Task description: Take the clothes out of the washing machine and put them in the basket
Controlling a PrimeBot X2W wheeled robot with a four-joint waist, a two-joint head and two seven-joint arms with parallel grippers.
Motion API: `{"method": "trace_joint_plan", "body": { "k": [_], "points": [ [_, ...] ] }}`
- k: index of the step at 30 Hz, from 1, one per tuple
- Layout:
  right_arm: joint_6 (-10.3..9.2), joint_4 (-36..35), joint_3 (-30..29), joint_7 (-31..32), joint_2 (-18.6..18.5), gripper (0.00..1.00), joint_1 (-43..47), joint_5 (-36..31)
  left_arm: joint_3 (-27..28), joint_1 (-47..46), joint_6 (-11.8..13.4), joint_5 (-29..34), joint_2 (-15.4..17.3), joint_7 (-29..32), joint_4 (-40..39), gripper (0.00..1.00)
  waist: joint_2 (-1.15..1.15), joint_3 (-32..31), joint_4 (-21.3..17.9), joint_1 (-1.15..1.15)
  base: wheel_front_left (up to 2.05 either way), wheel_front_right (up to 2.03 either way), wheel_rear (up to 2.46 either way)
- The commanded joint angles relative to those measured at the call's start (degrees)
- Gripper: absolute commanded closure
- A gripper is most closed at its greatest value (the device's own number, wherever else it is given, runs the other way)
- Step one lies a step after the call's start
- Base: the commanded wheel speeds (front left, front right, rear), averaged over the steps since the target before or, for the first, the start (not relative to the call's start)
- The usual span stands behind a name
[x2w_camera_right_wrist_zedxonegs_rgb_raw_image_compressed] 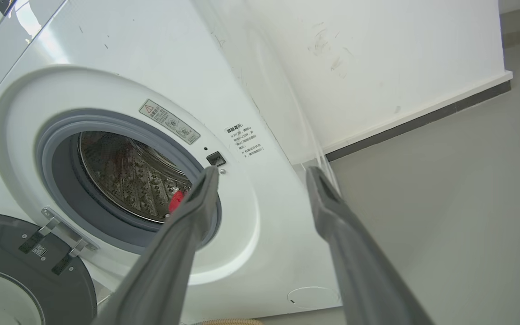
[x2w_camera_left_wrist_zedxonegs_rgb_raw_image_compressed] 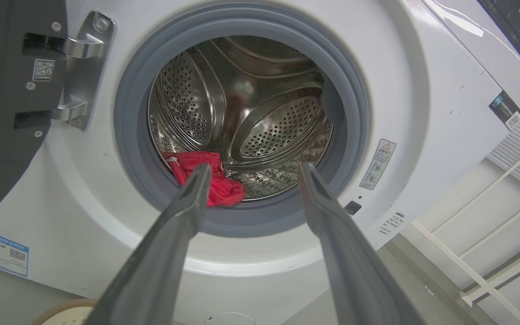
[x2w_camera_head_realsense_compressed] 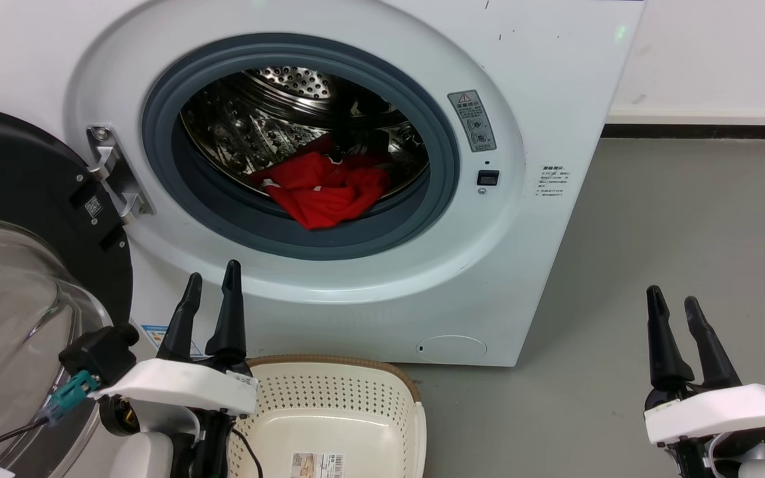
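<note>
Nearest me, the cream-white perforated plastic basket with brown rim (x2w_camera_head_realsense_compressed: 329,392) sits just before the machine, holding just a paper label (x2w_camera_head_realsense_compressed: 317,465), so I judge the job barely begun. My left claw (x2w_camera_head_realsense_compressed: 213,271) hovers over its left edge, fingers spread, pinching nothing, aimed at the porthole (x2w_camera_head_realsense_compressed: 299,242); my right claw (x2w_camera_head_realsense_compressed: 672,294) hangs well to the right, likewise spread and bare. Beyond, the large white front-loading washing machine (x2w_camera_head_realsense_compressed: 542,99) stands open, the bright red fabric clothes (x2w_camera_head_realsense_compressed: 326,192) heaped at the front lip of the drum (x2w_camera_head_realsense_compressed: 256,126), all to be fetched.
</note>
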Motion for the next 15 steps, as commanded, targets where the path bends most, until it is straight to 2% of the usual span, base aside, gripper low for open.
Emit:
{"method": "trace_joint_plan", "body": {
  "k": [1,15],
  "points": [
    [0.0,-0.45,0.03,-0.55,0.01,0.0,0.0,-2.14,-0.36,-1.3,0.11,1.97,0.37,-0.58,-0.41,0.0,0.0,0.01,0.04,0.0,0.0,0.0,0.0],
    [0.0,-0.41,-0.49,-1.28,0.02,0.0,0.87,-14.14,-2.7,-1.76,1.53,13.35,1.54,-2.98,0.85,0.0,0.0,0.03,0.53,0.0,0.0,0.0,0.0]
  ]
}}
